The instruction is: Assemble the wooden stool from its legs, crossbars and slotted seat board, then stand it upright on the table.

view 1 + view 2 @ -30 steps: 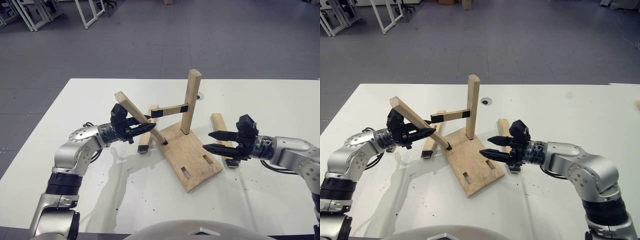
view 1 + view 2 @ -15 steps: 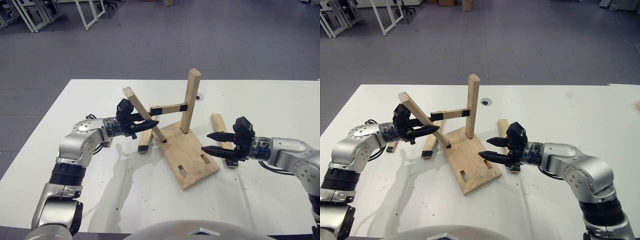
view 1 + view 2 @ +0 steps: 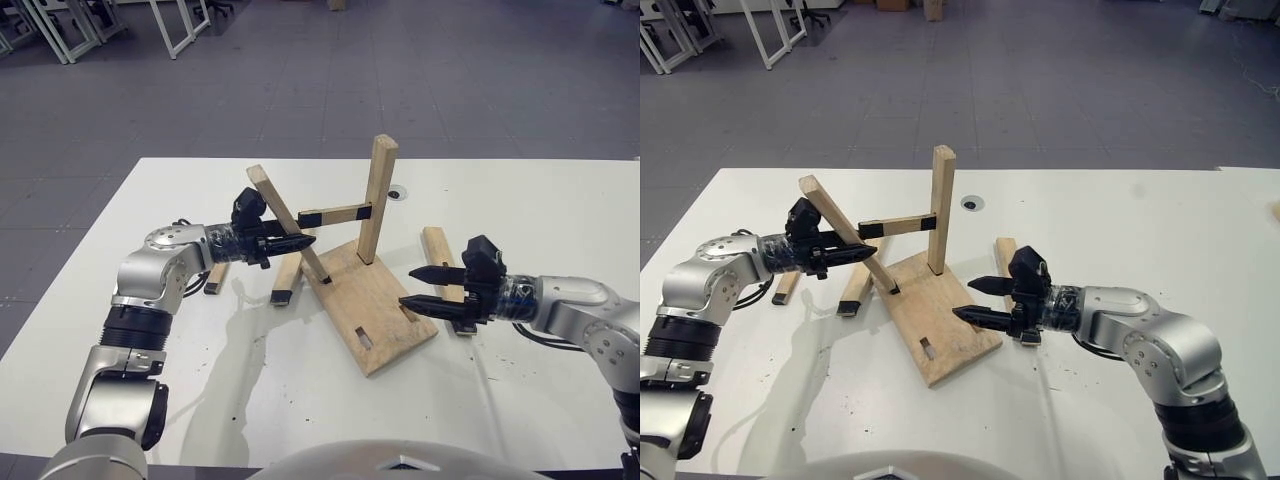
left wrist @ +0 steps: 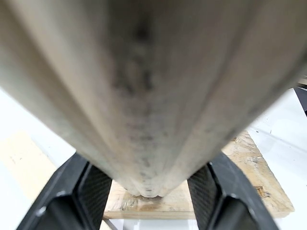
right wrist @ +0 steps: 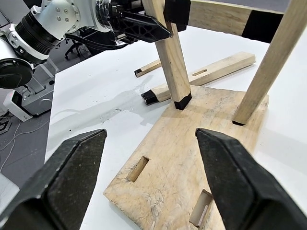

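Left eye view — left end effector [image 3: 300, 240] clamps the tilted leg [image 3: 268, 192] at the seat board's [image 3: 378, 302] ten o'clock; right end effector [image 3: 408, 287], fingers partly open, sits at three o'clock — board on the counter [image 3: 550, 220].

Seat board [image 3: 385, 322]: unfinished pale wood, matt, rough, splintered round the slots.
Slanted leg [image 3: 270, 195]: pale wood, sanded smoother, grain visible, foot coated matt black.
Upright leg [image 3: 377, 200]: same pale wood, matt.
Crossbar [image 3: 335, 215]: wood, both ends matt black.
Left gripper [image 3: 308, 238], right gripper [image 3: 408, 286]: matt black plastic; pads [image 4: 98, 184] cross-hatched.
Table [image 3: 520, 200]: white, smooth, faint sheen.
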You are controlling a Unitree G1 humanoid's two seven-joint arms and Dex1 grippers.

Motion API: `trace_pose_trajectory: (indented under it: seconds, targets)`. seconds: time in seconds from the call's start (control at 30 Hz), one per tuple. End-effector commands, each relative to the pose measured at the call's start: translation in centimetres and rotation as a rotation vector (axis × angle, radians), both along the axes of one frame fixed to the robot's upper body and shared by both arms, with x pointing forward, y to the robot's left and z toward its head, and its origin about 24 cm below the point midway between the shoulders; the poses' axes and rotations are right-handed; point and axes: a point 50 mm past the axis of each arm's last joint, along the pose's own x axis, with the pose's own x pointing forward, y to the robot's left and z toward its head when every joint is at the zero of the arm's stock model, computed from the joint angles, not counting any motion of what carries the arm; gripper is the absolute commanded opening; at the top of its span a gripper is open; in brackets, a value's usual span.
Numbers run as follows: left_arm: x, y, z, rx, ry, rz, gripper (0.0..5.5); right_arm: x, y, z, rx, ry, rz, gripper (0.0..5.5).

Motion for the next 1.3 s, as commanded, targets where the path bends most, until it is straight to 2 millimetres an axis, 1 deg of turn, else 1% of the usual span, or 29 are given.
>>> trace_pose_trajectory:
  seconds: [0.03,0.07,0.13,0.2,0.27,0.4,0.43,0.47,0.5,0.57,0.6,0.63,0.67,0.7,0.73,0.77,0.83,0.87,0.9,0.97,1.0,1.07,1.1,1.17,1.23,1.3]
  targets:
    - [-0.2,0.3,-1.8,0.076,0.086,-0.01,2.07,0.0,0.3,0.5,0.007,-0.03,0.029,3.41]
    - [-0.1,0.2,-1.9,0.092,0.078,-0.019,2.07,0.2,0.3,0.5,0.015,-0.025,0.013,3.41]
    - [-0.2,-0.2,-2.0,0.127,0.063,-0.042,2.07,0.8,0.3,0.6,0.032,-0.013,-0.027,3.03]
    - [-0.4,-0.4,-2.2,0.137,0.065,-0.056,2.07,1.4,1.0,0.6,0.039,-0.021,-0.091,2.64]
    - [-0.5,-0.2,-2.6,0.142,0.073,-0.045,2.07,1.8,2.9,1.3,0.09,-0.036,-0.124,2.21]
    - [-0.7,0.0,-3.2,0.149,0.093,-0.034,2.07,2.6,6.9,3.6,0.233,-0.069,-0.184,1.55]
    - [-0.7,0.1,-3.3,0.148,0.095,-0.033,2.07,3.1,7.7,3.9,0.259,-0.067,-0.21,1.37]
    - [-0.6,0.0,-3.4,0.148,0.097,-0.032,2.07,4.0,8.6,3.8,0.259,-0.071,-0.271,1.09]
    - [-0.5,-0.1,-3.4,0.15,0.098,-0.035,2.07,5.2,9.3,3.4,0.234,-0.08,-0.356,0.93]
    - [-0.4,-0.3,-3.5,0.152,0.099,-0.042,2.07,7.5,11.0,2.6,0.152,-0.126,-0.478,0.93]
    - [-0.4,-0.4,-3.5,0.154,0.099,-0.046,2.07,8.5,12.2,2.6,0.131,-0.151,-0.512,0.93]
    - [-0.4,-0.6,-3.5,0.155,0.099,-0.054,2.07,9.4,13.4,3.0,0.112,-0.19,-0.545,0.93]
    - [-0.3,-0.8,-3.5,0.157,0.099,-0.064,2.07,10.2,14.3,4.2,0.125,-0.259,-0.591,0.93]
    - [-0.3,-0.9,-3.4,0.159,0.097,-0.073,2.07,10.5,14.9,5.5,0.183,-0.314,-0.618,0.93]
    - [-0.3,-1.0,-3.4,0.16,0.096,-0.08,2.07,10.7,15.1,6.4,0.226,-0.344,-0.643,0.93]
    - [-0.3,-1.0,-3.4,0.162,0.096,-0.086,2.07,10.8,15.4,6.2,0.229,-0.344,-0.657,0.93]
    - [-0.4,-1.1,-3.3,0.162,0.096,-0.091,2.07,10.6,15.8,3.4,0.111,-0.293,-0.642,0.93]
    - [-0.4,-1.1,-3.3,0.161,0.096,-0.091,2.07,10.2,16.0,0.6,-0.015,-0.235,-0.608,0.93]
    - [-0.4,-1.1,-3.3,0.16,0.097,-0.092,2.07,9.6,15.9,-1.6,-0.108,-0.193,-0.583,0.93]
    - [-0.5,-1.2,-3.3,0.159,0.095,-0.093,2.07,8.3,15.8,-4.6,-0.219,-0.12,-0.552,0.93]
    - [-0.5,-1.4,-3.3,0.161,0.092,-0.096,2.07,7.9,15.9,-5.4,-0.235,-0.089,-0.552,0.93]
    - [-0.4,-2.1,-3.4,0.187,0.092,-0.105,2.07,7.6,16.2,-5.8,-0.219,-0.056,-0.564,0.93]
    - [-0.3,-2.5,-3.8,0.214,0.099,-0.101,2.07,7.7,16.5,-5.1,-0.168,-0.057,-0.573,0.93]
    - [-0.6,-3.2,-5.0,0.259,0.147,-0.086,2.07,8.3,16.8,-1.6,0.051,-0.099,-0.592,0.93]
    - [-1.4,-3.1,-6.5,0.319,0.192,-0.094,2.07,8.3,15.6,1.8,0.247,-0.137,-0.599,0.93]
    - [-2.0,-2.5,-7.4,0.375,0.228,-0.093,2.07,7.6,13.3,4.2,0.378,-0.16,-0.59,0.93]
